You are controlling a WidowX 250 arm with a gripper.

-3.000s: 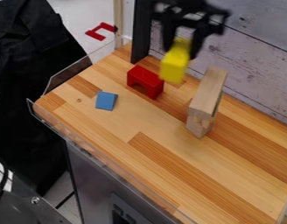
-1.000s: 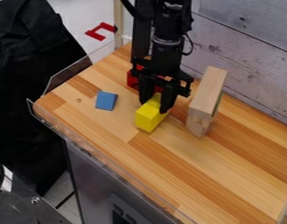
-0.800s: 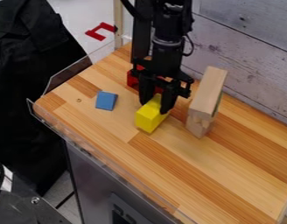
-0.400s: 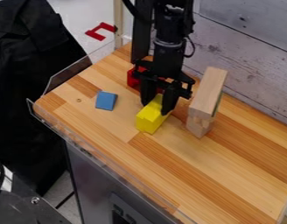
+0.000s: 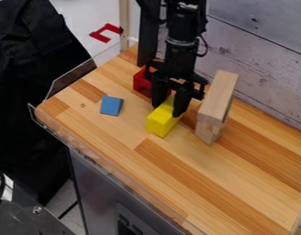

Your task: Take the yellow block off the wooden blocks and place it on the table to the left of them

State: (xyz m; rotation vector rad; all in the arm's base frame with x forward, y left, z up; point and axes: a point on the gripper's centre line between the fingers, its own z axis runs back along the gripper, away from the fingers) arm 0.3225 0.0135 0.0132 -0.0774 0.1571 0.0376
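1. The yellow block (image 5: 161, 123) is clamped by the pincer (image 5: 167, 111), with one finger set against each long side; whether the bench (image 5: 177, 158) is touched by the block cannot be told.
2. The pincer is pointed downward, and the block's near end is left exposed in front of the fingers.
3. Behind the pincer, the red arch block (image 5: 141, 84) is partly hidden by it.
4. Toward the view's left, the blue block (image 5: 111, 105) is laid on the bench, apart from the others.
5. Toward the right, a long pale wooden piece (image 5: 219, 94) is supported by a lower wooden block (image 5: 208, 132); this stack is placed near the pincer.
6. The bench is bordered along its near side by a clear rim (image 5: 107, 163) and backed by a grey plank wall (image 5: 257, 59).
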